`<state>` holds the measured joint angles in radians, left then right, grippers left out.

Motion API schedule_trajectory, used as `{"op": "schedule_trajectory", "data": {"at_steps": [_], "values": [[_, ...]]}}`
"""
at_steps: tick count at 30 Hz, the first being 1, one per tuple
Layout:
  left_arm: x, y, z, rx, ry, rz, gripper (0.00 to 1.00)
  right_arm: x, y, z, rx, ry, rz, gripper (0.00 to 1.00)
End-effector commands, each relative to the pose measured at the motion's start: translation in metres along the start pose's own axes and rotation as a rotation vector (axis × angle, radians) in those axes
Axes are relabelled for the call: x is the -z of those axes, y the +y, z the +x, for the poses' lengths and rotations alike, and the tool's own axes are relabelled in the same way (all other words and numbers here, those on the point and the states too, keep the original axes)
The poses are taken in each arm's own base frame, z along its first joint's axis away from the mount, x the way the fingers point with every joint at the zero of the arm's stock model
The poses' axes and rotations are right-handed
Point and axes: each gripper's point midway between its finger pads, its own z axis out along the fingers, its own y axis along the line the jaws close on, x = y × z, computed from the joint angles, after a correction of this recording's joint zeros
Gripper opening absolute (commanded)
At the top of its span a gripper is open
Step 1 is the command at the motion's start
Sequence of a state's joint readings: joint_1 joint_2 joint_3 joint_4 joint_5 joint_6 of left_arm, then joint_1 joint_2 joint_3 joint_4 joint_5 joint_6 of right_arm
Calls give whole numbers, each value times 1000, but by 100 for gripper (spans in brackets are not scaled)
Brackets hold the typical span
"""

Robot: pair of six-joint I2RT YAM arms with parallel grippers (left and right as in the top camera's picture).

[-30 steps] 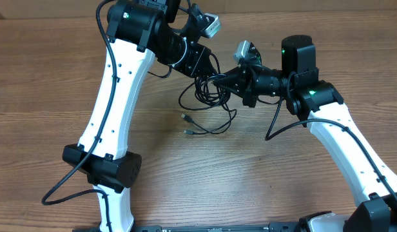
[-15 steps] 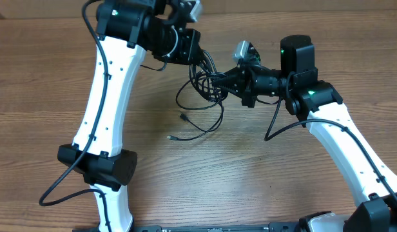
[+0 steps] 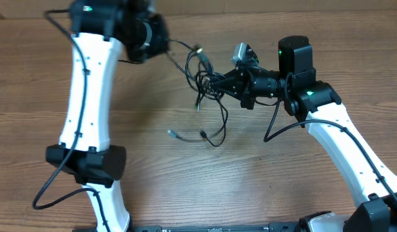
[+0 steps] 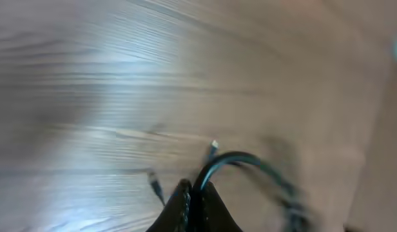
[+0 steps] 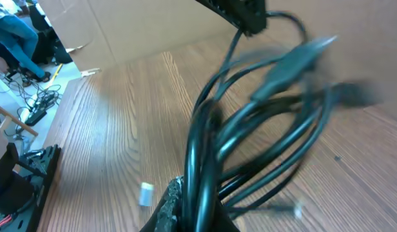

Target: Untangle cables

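Note:
The cables form a black tangle at the middle back of the wooden table. My left gripper is shut on one strand, which stretches right toward the tangle. In the left wrist view, that strand arcs up out of the shut left gripper. My right gripper is shut on the bundle from the right. In the right wrist view, several strands rise from the right gripper. A loop with loose plug ends hangs above the table.
The right arm's own thicker wire loops beside its forearm. A cardboard wall stands behind the table in the right wrist view. The left arm's white link rises over the left side of the table.
My left arm has swung left and back with its strand, drawing it out of the tangle. The loose plug ends swung apart in the air. The right gripper has stayed in place.

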<state>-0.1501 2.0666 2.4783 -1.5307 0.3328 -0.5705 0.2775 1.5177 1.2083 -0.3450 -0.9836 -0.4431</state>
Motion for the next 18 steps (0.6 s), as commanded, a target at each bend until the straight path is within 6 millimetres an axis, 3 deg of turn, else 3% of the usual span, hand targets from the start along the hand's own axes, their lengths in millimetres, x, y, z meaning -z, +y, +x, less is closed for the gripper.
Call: {"op": "schedule_trajectory", "data": {"at_steps": [1,10,15,18], "values": [[10,47,-30,203,-120,-151,4,2,8,-8,19,-16,-25,4],[20,79,-32,309,-130,-232,4,2,8,-8,19,-16,-25,4],[28,107,-21,581,-172,-364,5,2,8,-8,20,-16,-25,4],[28,107,-21,615,-180,-363,4,2,8,-8,20,-16,-25,4]]}}
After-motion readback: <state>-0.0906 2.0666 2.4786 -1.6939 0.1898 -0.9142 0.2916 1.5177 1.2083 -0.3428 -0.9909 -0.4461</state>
